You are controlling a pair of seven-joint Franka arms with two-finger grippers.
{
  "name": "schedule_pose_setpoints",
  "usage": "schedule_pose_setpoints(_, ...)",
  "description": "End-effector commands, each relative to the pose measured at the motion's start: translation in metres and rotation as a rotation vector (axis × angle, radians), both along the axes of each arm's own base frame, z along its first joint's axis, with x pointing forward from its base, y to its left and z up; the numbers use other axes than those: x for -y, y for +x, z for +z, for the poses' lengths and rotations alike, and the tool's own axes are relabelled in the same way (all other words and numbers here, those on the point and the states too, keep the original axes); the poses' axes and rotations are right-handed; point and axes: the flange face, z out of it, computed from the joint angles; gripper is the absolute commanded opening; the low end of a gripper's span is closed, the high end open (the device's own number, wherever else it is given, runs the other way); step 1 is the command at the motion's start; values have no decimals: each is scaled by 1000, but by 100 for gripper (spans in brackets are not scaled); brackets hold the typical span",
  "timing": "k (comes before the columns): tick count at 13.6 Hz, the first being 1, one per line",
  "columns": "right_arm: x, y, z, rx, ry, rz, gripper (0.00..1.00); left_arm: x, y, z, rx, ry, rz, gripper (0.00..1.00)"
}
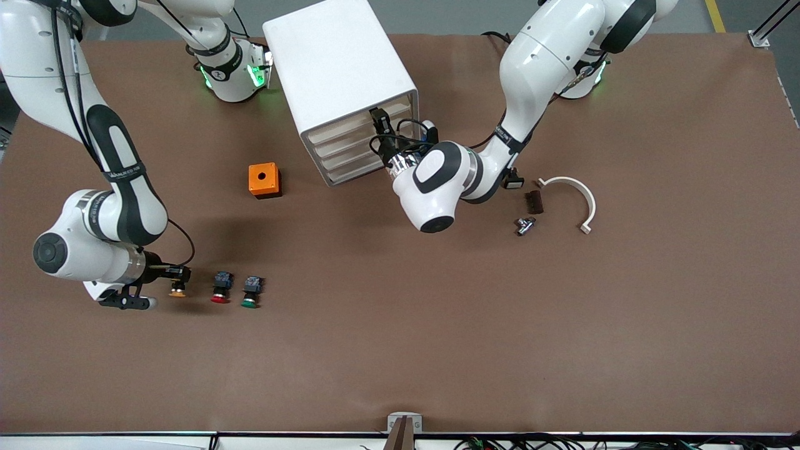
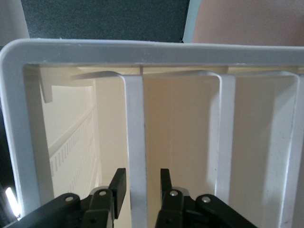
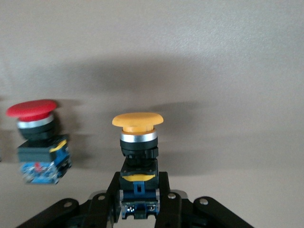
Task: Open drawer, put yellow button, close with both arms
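The white cabinet [image 1: 337, 69] stands toward the robots' side of the table. My left gripper [image 1: 379, 122] is at the front of its uppermost drawer [image 1: 356, 120]. In the left wrist view the left gripper [image 2: 141, 183] is open. Its fingers [image 2: 118, 183] straddle a white lip [image 2: 134, 133] of the drawer front with a small gap on each side. My right gripper [image 1: 178, 275] is low over the table at the right arm's end. It is shut on the black-and-blue body of the yellow button [image 1: 178, 290]. The yellow cap [image 3: 137, 121] points away from the right gripper [image 3: 138, 190].
A red-capped button [image 1: 220, 289] [image 3: 33, 110] and a green-capped one [image 1: 250, 292] lie beside the yellow one. An orange box [image 1: 264, 180] sits beside the cabinet. A white curved piece [image 1: 578, 190], a dark block [image 1: 534, 201] and a metal part [image 1: 524, 225] lie toward the left arm's end.
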Motion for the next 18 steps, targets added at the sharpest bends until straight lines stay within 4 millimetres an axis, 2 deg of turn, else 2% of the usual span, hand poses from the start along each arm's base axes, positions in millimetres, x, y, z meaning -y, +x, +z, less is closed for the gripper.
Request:
schedule_pose_setpoints(1,-8,7,24,-35,14,-13,0,-6,9,2,-2,1,6,8)
schedule_pose_setpoints(2,-12,9,34,-32,11,-24,0,-11,14,1,0,3,16,4)
schedule_pose_setpoints(5,-34,5,59,-68,-5,-85,0,-30,29,-5,52,49,-5,3)
schedule_pose_setpoints(9,-79,-5,95,-136,28,-203,0,-70,71,1,90,54,56,6)
schedule_pose_setpoints(13,-152,-23,146,-182,18,-329,0,-110,123,21,172,-29,131,9)
schedule_pose_setpoints(15,-182,-35,173,-218,43,-405,0,-116,131,22,203,-71,139,18)
schedule_pose_setpoints(18,-243,-60,216,-216,5,-503,0,-116,132,19,215,-77,147,60)
